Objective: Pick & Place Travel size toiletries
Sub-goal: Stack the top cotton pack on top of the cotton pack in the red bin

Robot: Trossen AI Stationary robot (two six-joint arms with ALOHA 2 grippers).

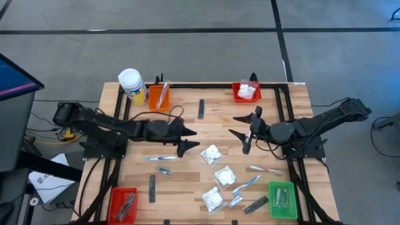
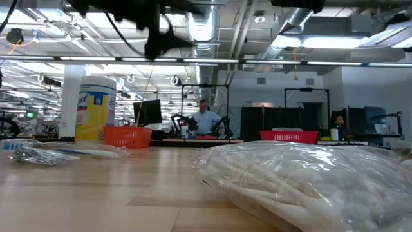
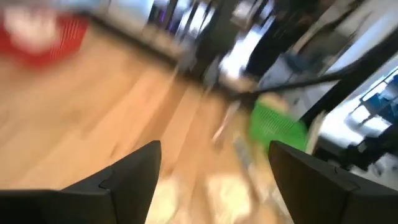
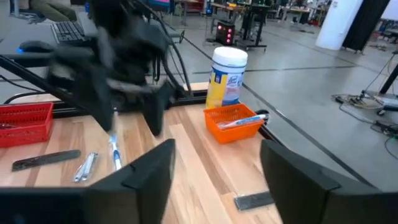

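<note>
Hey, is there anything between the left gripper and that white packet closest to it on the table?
Nothing visible. In the high view the left gripper is open above bare wood, and the nearest white packet lies just past its fingertips with only tabletop between. The right gripper stands off to the side.

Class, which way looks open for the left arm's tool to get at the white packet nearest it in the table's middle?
Probably straight ahead, yes. The left tool stands open above the wood, and the packet lies just beyond its tips with only bare table between. The right tool hangs off to the side, clear of that path.
</note>
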